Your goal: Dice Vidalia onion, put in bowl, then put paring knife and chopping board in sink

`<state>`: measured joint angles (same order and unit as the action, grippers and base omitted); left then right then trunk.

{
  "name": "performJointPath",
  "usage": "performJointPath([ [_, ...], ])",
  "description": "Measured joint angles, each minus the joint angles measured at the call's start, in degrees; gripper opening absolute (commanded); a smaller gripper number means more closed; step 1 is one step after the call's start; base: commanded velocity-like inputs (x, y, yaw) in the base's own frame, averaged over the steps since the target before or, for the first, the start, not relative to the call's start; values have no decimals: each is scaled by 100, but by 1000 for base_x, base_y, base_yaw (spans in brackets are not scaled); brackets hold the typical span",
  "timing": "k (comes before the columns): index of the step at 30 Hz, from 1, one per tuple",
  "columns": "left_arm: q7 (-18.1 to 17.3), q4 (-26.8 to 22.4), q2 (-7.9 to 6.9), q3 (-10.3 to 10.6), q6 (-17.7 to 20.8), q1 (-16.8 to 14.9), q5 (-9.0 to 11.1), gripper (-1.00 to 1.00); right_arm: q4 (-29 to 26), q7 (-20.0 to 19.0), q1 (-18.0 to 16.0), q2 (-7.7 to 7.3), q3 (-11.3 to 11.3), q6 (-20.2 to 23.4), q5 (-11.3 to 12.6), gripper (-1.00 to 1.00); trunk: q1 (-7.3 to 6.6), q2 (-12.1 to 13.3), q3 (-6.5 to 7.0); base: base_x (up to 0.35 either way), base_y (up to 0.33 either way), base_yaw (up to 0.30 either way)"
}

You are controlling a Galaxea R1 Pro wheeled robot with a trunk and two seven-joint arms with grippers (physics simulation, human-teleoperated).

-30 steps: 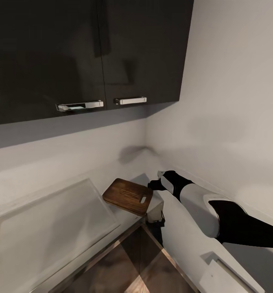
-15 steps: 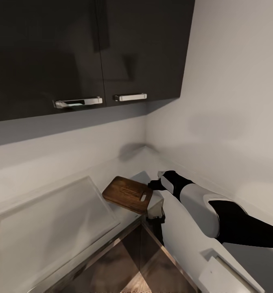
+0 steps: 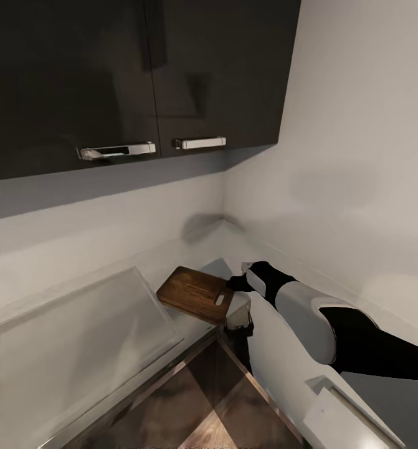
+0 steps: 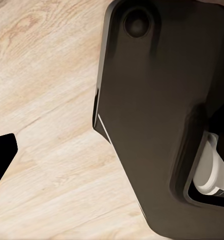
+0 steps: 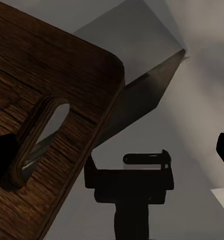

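The brown wooden chopping board (image 3: 193,292) sits tilted at the corner of the grey countertop (image 3: 78,337), its slotted handle end toward my right arm. My right gripper (image 3: 237,284) is at that end. In the right wrist view the board (image 5: 47,115) covers the left side. The gripper (image 5: 114,157) stands open, one dark fingertip (image 5: 2,160) lying over the board by the slot and the other far off at the picture's edge. My left gripper (image 4: 112,155) hangs over wooden floor beside my dark trunk, one fingertip (image 4: 2,157) at the edge. Onion, knife, bowl and sink are out of view.
Dark wall cabinets with chrome handles (image 3: 199,143) hang above the counter in a white-walled corner. A dark bracket-like fitting (image 3: 240,324) sits under the counter corner below the board. Wooden floor (image 3: 190,405) lies in front, and a pale slab (image 3: 333,411) at lower right.
The whole picture has shifted: cabinets, counter and board sit a little higher, so the camera moved. My right arm keeps its place in the view, still at the board's handle end.
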<state>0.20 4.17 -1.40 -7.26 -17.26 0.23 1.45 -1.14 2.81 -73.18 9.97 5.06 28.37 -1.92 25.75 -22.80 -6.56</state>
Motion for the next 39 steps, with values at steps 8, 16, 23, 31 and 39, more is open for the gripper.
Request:
performJointPath([
  [8,-1,1,0,2,1,0,0,100,0,0,0,0,0,0,0,100,0,0,-74,0,42,0],
  [16,-1,1,0,3,1,0,0,100,0,2,0,0,0,0,0,100,0,-1,-147,0,2,0],
  [23,-1,1,0,4,0,0,0,100,0,-2,0,0,0,0,0,100,0,-1,-212,0,0,0],
  [31,1,1,0,3,1,0,0,100,0,-3,-1,0,0,0,0,100,0,0,-285,0,42,0],
  [39,-8,-2,3,9,1,0,0,100,0,-2,0,0,0,0,0,100,0,-1,-359,0,23,0],
])
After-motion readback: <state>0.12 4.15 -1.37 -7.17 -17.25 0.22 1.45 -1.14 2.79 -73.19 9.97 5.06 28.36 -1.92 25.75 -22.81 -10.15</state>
